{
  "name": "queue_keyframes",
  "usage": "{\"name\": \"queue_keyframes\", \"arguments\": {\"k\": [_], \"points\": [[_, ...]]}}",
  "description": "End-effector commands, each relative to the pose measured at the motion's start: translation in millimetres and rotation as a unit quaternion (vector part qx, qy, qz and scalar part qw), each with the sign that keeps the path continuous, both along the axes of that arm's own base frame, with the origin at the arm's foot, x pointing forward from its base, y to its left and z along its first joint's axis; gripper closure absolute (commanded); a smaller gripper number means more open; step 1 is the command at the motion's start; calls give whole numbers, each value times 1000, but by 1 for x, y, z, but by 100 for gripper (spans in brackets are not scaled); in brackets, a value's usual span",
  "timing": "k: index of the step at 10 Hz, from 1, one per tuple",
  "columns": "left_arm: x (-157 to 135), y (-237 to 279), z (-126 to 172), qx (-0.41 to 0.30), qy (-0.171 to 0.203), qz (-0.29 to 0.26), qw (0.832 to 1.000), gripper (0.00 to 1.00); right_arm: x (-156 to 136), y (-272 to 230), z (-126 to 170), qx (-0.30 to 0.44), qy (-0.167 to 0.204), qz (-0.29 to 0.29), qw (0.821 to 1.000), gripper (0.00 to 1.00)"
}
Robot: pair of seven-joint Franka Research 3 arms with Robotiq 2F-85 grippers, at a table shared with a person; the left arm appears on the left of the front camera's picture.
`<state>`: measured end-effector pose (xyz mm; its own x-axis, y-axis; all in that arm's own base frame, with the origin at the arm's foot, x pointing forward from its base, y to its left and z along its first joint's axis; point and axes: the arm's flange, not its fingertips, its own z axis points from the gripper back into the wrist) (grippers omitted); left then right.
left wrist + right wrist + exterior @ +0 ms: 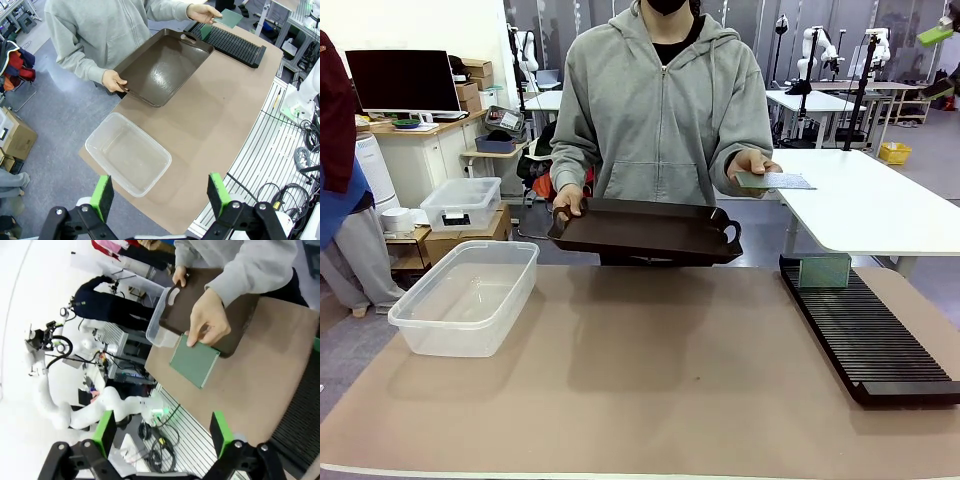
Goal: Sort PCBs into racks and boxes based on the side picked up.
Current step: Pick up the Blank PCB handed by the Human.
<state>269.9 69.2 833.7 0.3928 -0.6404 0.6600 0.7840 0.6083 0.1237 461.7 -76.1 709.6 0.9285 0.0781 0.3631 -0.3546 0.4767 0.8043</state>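
The tabletop is carrying the black rack on the robot's right and the clear tub on its left. A person is holding a brown tray over the far edge, and their other hand is holding a PCB in the air near the rack's far end, where a second PCB is standing upright. The left end effector and right end effector are both gaping wide, gripping nothing.
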Motion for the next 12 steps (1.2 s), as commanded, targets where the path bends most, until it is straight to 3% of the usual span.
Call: {"name": "queue_keyframes", "arguments": {"k": [1, 4, 5, 10, 12], "points": [[0, -1, -2, -2, 2, 2, 1000, 0, -14, 20, -24, 33, -11, -13, 999, 0], [0, -1, -2, -2, 2, 2, 1000, 0, -14, 33, -48, 48, -44, -42, 997, 0], [0, -1, -2, -2, 2, 2, 1000, 0, -3, 22, -35, 25, -3, -22, 999, 0], [0, -1, -2, -2, 2, 2, 1000, 0, -4, 24, -38, 31, -14, -26, 999, 0], [0, -1, -2, -2, 2, 2, 1000, 0, 12, 18, -56, 113, 41, -37, 992, 0]]}}
